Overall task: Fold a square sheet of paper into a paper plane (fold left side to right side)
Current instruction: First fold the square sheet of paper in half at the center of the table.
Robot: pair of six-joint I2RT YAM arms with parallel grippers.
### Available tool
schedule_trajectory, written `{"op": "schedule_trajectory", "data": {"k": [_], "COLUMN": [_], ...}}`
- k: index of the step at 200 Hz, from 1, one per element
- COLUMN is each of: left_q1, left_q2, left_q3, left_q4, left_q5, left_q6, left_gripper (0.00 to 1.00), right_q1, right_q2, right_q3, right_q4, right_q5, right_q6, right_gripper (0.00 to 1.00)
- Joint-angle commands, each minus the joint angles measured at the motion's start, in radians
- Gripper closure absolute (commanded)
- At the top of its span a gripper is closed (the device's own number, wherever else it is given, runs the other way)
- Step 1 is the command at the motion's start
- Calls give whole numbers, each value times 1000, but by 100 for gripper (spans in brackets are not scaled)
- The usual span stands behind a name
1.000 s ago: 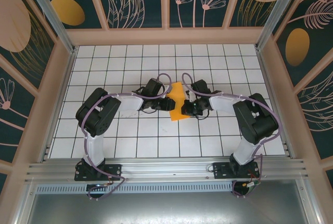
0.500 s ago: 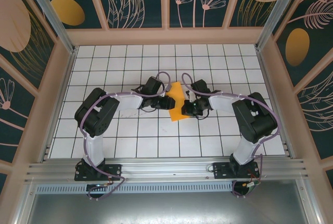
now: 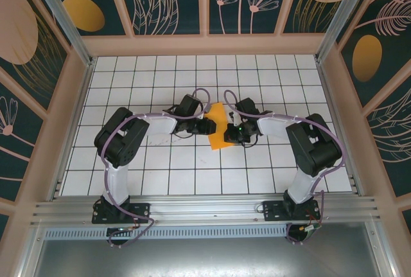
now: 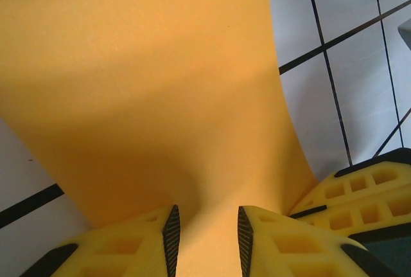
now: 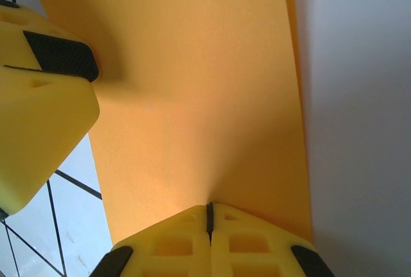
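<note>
The orange sheet of paper (image 3: 219, 126) lies folded in the middle of the tiled table, about one tile wide, between both grippers. From the left, my left gripper (image 3: 207, 125) reaches the sheet's edge. In the left wrist view its fingers (image 4: 207, 238) stand apart, open, with the curved paper (image 4: 160, 84) rising between them. At the right edge my right gripper (image 3: 233, 129) is shut on the paper. In the right wrist view its pads (image 5: 209, 216) meet on the paper (image 5: 192, 97), which puckers at the pinch. No paper plane shape is visible.
White tiled table (image 3: 160, 168) with wooden walls on three sides. In the right wrist view a yellow finger of the left gripper (image 5: 45, 97) sits at the left. In the left wrist view a finger of the right gripper (image 4: 359, 193) sits at the lower right.
The left arm has shifted very slightly. The paper and the right gripper stay where they were.
</note>
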Motion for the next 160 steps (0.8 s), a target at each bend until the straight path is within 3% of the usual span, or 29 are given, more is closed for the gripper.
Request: {"op": "schedule_trajectory", "data": {"k": [1, 99, 160], "left_q1": [36, 142, 130], "left_q2": [28, 100, -92], "left_q3": [13, 165, 12], "left_q4": [5, -28, 85], "left_q5": [-86, -121, -8], "left_q6": [-1, 35, 37], "left_gripper": [67, 66, 66], "right_q1": [-1, -2, -3], "right_q2": [65, 58, 70], "right_q3": [-30, -56, -44], "right_q4": [-123, -113, -102], "right_q5": [94, 89, 81], "right_q6": [-28, -25, -22], "right_gripper": [97, 97, 97]}}
